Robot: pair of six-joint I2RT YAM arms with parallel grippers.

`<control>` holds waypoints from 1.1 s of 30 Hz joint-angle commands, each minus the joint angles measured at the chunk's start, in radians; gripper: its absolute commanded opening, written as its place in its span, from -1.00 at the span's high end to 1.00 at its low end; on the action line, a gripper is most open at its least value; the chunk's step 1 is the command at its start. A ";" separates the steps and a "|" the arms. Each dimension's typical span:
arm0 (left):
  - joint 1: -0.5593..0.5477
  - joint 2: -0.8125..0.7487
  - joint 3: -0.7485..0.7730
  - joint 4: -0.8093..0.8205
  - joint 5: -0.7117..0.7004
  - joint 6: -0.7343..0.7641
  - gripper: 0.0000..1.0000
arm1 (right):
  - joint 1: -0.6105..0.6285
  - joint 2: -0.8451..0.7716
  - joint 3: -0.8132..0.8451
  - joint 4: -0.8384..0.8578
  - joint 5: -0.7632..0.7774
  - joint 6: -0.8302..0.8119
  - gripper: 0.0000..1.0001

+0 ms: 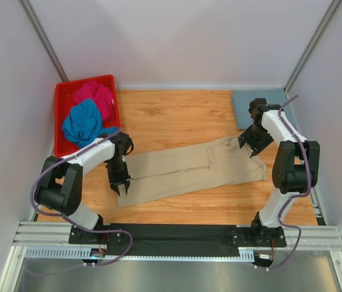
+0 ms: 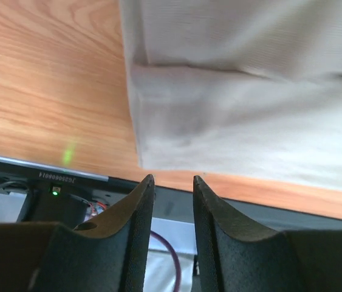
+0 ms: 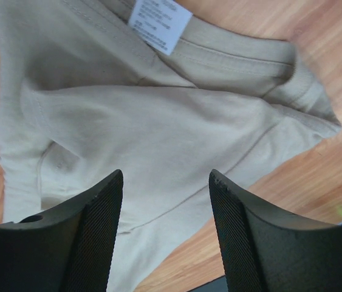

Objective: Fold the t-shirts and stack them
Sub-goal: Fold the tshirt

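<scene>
Right hand (image 3: 166, 176) above t-shirt (image 3: 158, 121) label (image 3: 158, 24).

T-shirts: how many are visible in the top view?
4. The beige t-shirt lies spread mid-table; the grey-blue t-shirt lies flat at the far right; the magenta t-shirt and the bright blue t-shirt are bunched in the red bin. Others may be hidden beneath them.

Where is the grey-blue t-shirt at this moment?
In the top external view, the grey-blue t-shirt lies folded at the far right corner of the table, just behind the right gripper and beyond the beige t-shirt.
</scene>
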 commanded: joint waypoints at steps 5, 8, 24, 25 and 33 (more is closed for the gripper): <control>0.001 -0.035 0.283 0.072 0.033 0.013 0.14 | 0.066 0.110 0.000 0.167 0.016 0.090 -0.22; 0.003 0.100 0.369 0.112 0.048 0.069 0.14 | 0.066 0.152 0.008 0.172 0.035 0.098 -0.21; 0.075 0.354 0.345 0.038 -0.103 0.129 0.24 | 0.098 0.176 0.024 0.284 -0.004 0.017 -0.22; 0.078 0.331 0.306 0.040 -0.108 0.128 0.24 | 0.109 0.187 0.058 0.275 0.001 -0.003 -0.23; 0.101 0.214 0.168 0.028 -0.139 0.108 0.24 | 0.200 0.241 0.087 0.310 -0.019 0.007 -0.24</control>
